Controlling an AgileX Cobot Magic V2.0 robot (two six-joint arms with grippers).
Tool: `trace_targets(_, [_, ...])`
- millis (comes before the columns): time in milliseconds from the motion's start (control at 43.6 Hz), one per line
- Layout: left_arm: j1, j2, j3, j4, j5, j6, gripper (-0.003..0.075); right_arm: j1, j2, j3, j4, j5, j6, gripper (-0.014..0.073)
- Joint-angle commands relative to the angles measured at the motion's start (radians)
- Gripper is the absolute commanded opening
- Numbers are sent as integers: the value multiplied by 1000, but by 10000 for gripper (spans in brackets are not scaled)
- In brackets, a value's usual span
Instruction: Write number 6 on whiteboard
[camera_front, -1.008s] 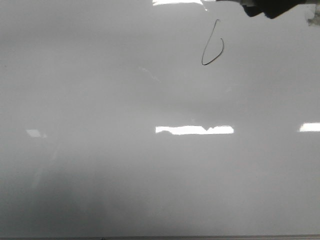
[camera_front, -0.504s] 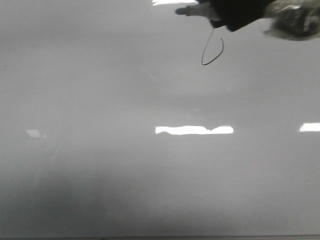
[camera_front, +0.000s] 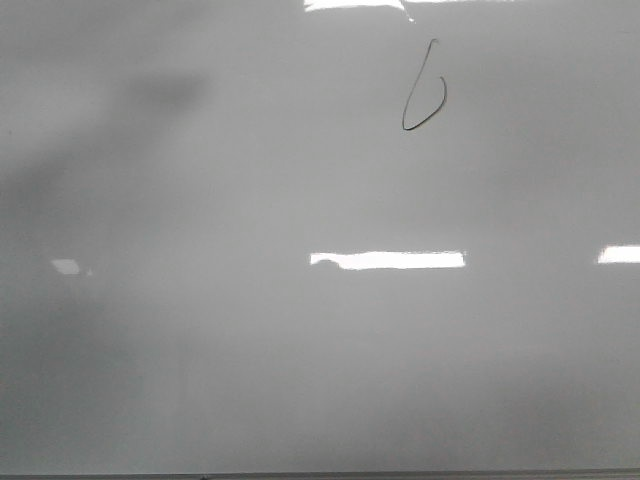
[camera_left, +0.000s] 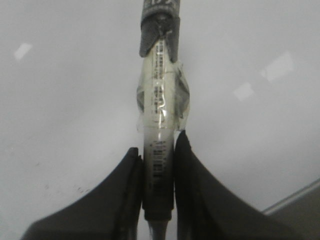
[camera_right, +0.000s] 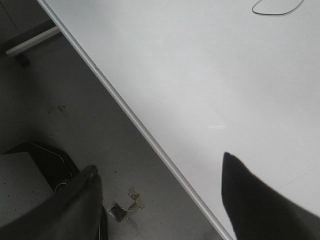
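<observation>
In the front view the board fills the frame, glossy pale grey. On its left side lies a soft dark shadow, slanting up toward the upper right, and a small dim glare patch sits below it. Further right, a long bright glare bar crosses the middle. Up near the far edge, right of centre, stands the 6 — a thin dark pen line with a tall slanted stroke and a narrow loop at its lower end. Another glare patch shows at the right edge. No arm is seen in this view.

The left wrist view shows the left end effector clenched on a marker: both dark fingers press against the barrel from either side. The barrel is pale with small print, wrapped in clear tape midway, and ends in a dark section pointing away over the board. Whether the tip touches the board cannot be told.

The right wrist view shows the right end effector released — its two dark fingers stand well apart with nothing between them. One finger hangs over the floor, the other over the board, with the board's thin edge strip running between them. Part of the 6's loop shows at the frame's border, well apart from the fingers.
</observation>
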Motion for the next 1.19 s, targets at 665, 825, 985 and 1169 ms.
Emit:
trace_targets(665, [927, -388, 838, 88, -1244, -448, 96, -5, -6, -27, 18, -150, 6, 528])
trace_targets(825, [1001, -296, 839, 49, -1413, -446, 96, -5, -6, -27, 18, -150, 6, 528])
trace_targets(985, [1005, -201, 839, 51, -1553, -380, 96, -5, -6, -27, 19, -150, 6, 528])
trace_targets(1169, [1005, -96, 834, 25, -1615, -335, 97, -5, -6, -27, 22, -149, 6, 528])
